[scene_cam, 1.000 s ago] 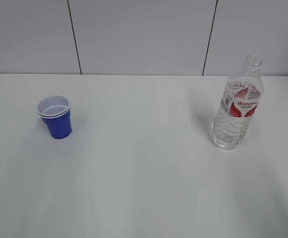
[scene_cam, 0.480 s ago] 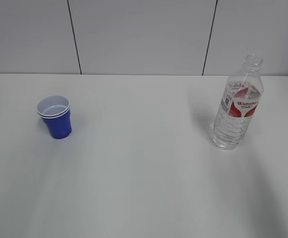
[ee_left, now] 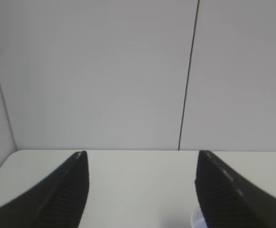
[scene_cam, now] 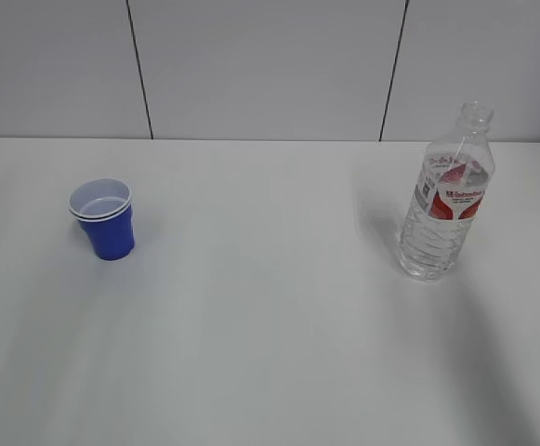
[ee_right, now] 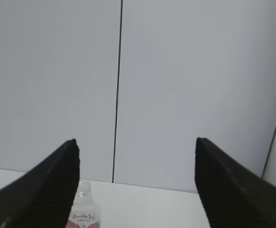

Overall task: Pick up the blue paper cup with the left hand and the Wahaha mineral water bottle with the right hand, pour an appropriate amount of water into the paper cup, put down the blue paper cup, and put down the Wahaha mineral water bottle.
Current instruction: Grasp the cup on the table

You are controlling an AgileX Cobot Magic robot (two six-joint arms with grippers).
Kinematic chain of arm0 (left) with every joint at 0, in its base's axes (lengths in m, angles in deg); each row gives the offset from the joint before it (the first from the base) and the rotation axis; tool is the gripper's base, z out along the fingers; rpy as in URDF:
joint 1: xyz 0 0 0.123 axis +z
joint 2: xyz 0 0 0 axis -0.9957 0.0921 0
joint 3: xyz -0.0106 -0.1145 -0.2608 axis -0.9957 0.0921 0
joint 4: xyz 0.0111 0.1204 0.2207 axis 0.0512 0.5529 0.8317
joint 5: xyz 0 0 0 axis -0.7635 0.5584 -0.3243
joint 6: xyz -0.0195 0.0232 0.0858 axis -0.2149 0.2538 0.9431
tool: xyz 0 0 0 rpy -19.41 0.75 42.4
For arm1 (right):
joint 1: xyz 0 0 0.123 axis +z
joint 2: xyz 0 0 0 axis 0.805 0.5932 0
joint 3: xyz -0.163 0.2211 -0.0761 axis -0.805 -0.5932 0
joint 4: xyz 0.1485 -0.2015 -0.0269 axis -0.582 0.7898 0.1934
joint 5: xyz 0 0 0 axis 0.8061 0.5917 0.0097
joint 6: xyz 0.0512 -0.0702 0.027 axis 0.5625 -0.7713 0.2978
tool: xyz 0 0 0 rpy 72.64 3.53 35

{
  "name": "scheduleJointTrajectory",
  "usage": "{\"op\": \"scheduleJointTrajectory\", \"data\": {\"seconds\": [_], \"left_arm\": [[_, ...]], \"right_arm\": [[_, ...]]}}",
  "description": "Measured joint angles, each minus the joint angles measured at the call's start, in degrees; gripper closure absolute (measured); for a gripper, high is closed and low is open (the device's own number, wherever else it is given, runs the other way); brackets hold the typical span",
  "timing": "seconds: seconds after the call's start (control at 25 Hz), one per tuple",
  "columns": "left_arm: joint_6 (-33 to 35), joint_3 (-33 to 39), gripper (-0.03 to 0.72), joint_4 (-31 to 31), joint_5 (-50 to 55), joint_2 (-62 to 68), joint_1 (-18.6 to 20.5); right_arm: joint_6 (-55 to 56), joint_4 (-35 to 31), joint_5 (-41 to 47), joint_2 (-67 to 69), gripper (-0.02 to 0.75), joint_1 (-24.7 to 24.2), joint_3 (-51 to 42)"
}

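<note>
The blue paper cup [scene_cam: 105,219] stands upright on the left of the white table [scene_cam: 270,307], white inside with a doubled rim. The Wahaha mineral water bottle [scene_cam: 443,195] stands upright on the right, capless, with a red-and-white label. Neither arm shows in the exterior view. In the left wrist view my left gripper [ee_left: 141,161] is open and empty; a sliver of the cup's rim [ee_left: 195,220] shows by the right finger at the bottom edge. In the right wrist view my right gripper [ee_right: 137,147] is open and empty; the bottle's neck [ee_right: 83,209] shows beside the left finger.
A grey panelled wall [scene_cam: 270,65] with dark vertical seams rises behind the table's far edge. In the left wrist view the table's left edge [ee_left: 0,168] shows beside a side wall.
Cup and bottle have not moved. A faint shadow on the table below the bottle has grown darker.
</note>
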Motion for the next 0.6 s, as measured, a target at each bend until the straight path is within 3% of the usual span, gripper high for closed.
{"op": "scheduleJointTrajectory", "data": {"seconds": [0.24, 0.6], "left_arm": [[-0.13, 0.0, 0.16, 0.64, -11.26, 11.8, -5.36], [-0.13, 0.0, 0.205, 3.22, -34.14, 34.72, -5.79]], "right_arm": [[0.13, 0.43, -7.66, 7.24, 0.17, 0.0, 0.0], [0.25, 1.73, -11.55, 10.81, 0.17, 0.0, 0.0]]}}
